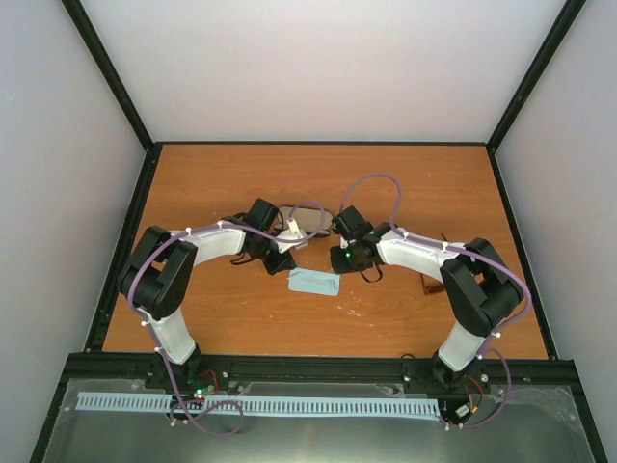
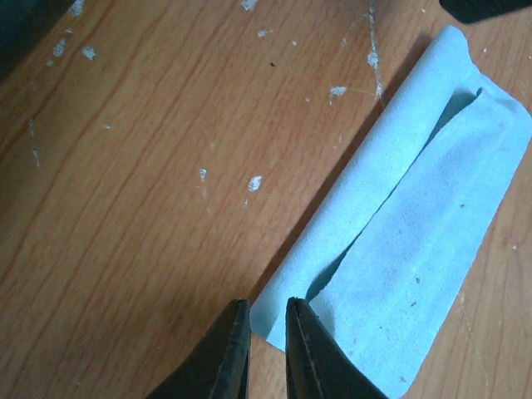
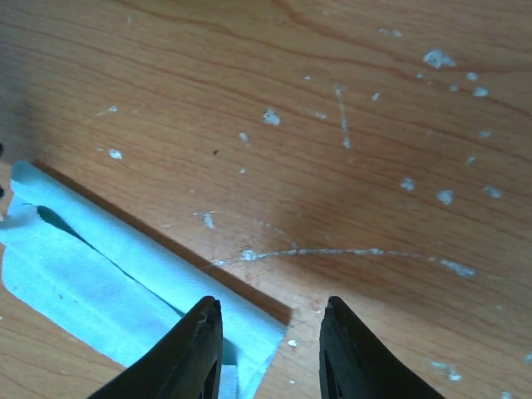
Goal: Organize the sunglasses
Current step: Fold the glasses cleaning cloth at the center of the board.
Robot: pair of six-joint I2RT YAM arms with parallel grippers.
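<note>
Top view: the cloth (image 1: pixel 315 283), pale blue and folded into a strip, lies flat on the table (image 1: pixel 415 183); take it as your landmark. Both arms bend inward and meet over it. The left arm (image 1: pixel 164 280) reaches the cloth's left end and the right arm (image 1: pixel 472 289) its right end.

Left wrist view: your left gripper (image 2: pixel 266 349) stands at 1 corner of the cloth. Its 2 fingers (image 2: pixel 224 366) are nearly together, with only a narrow slit between the tips, and the cloth's corner shows in that slit. You cannot tell whether they touch the fabric. 1 layer of the cloth lies folded over the other, its loose edge running along the strip.

Right wrist view: your right gripper (image 3: pixel 270 349) is over the opposite end of the cloth, its fingers clearly parted and holding nothing. 1 finger sits above the cloth's corner, the other above bare wood just beyond the cloth.

The sunglasses (image 1: pixel 431 285) show in the top view only, as a small brown shape on the table to the right of the cloth. They lie well apart from the cloth and just beside the right arm's elbow, which partly hides them. They are too small to tell whether they are folded.

White flecks (image 3: pixel 440 58) dot the wood around the cloth.
</note>
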